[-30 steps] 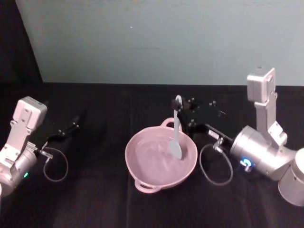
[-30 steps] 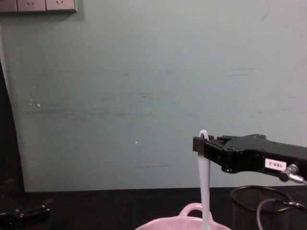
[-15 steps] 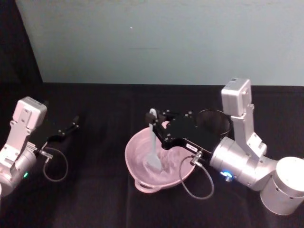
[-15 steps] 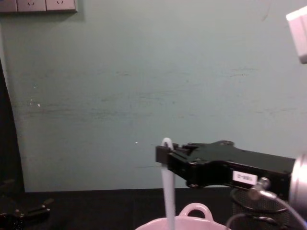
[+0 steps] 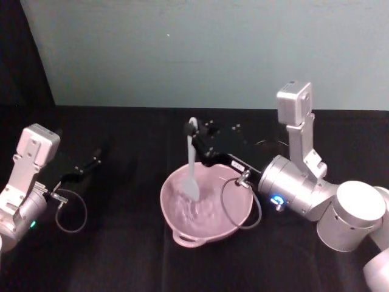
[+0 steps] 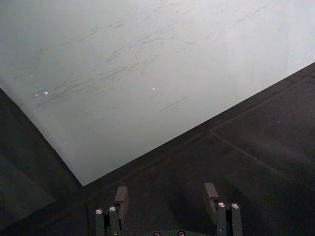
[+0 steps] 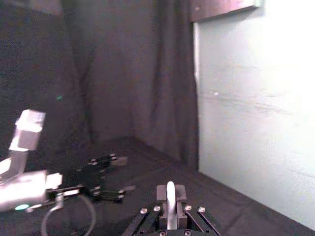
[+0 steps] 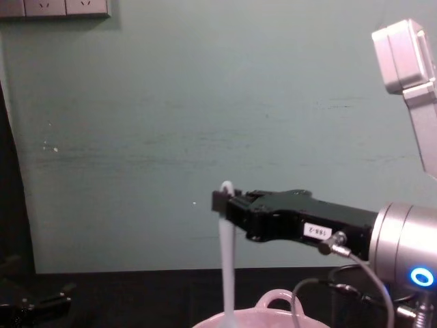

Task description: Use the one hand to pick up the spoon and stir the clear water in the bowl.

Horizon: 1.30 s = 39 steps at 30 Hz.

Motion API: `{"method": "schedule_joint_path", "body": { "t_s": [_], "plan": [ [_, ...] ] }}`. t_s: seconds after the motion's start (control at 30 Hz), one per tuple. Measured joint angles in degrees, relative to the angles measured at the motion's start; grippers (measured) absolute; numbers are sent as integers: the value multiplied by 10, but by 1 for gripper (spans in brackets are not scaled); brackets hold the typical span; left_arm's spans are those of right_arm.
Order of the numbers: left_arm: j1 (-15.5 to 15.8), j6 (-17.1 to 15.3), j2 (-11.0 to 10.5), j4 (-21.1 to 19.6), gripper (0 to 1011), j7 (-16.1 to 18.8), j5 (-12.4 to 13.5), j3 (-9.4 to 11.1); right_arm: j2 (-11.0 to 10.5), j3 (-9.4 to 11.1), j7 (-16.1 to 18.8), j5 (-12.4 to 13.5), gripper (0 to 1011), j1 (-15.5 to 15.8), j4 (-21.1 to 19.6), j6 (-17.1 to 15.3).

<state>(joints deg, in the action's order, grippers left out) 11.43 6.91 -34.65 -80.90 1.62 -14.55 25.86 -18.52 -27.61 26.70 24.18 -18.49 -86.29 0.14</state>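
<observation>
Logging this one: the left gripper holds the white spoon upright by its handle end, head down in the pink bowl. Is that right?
Not quite: the right gripper holds the spoon upright by its handle end, head down in the bowl, as the head view shows. The left gripper sits open, off to the left.

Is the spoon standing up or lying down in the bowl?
Standing up, almost straight. The right gripper pinches the spoon by its top, and its flat head dips into the bowl. The left gripper sits apart.
</observation>
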Motion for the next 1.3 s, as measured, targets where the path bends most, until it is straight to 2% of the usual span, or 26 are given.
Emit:
{"method": "schedule_joint_path", "body": {
  "t_s": [0.13, 0.33, 0.5, 0.67, 0.77, 0.97, 1.13, 1.3],
  "plan": [
    [0, 0, 0, 0, 1005, 0, 0, 0, 3, 17, -9, 6, 110, -4, 15, 9],
    [0, 0, 0, 0, 1005, 0, 0, 0, -11, 38, -20, 10, 110, 7, 7, 10],
    [0, 0, 0, 0, 1005, 0, 0, 0, -36, 56, -28, 11, 110, 35, -29, 2],
    [0, 0, 0, 0, 1005, 0, 0, 0, -49, 62, -31, 12, 110, 57, -56, -5],
    [0, 0, 0, 0, 1005, 0, 0, 0, -55, 61, -31, 11, 110, 73, -77, -9],
    [0, 0, 0, 0, 1005, 0, 0, 0, -55, 44, -25, 8, 110, 88, -105, -13],
    [0, 0, 0, 0, 1005, 0, 0, 0, -44, 23, -16, 6, 109, 83, -110, -16],
    [0, 0, 0, 0, 1005, 0, 0, 0, -27, 7, -9, 3, 110, 63, -90, -16]
  ]
}}
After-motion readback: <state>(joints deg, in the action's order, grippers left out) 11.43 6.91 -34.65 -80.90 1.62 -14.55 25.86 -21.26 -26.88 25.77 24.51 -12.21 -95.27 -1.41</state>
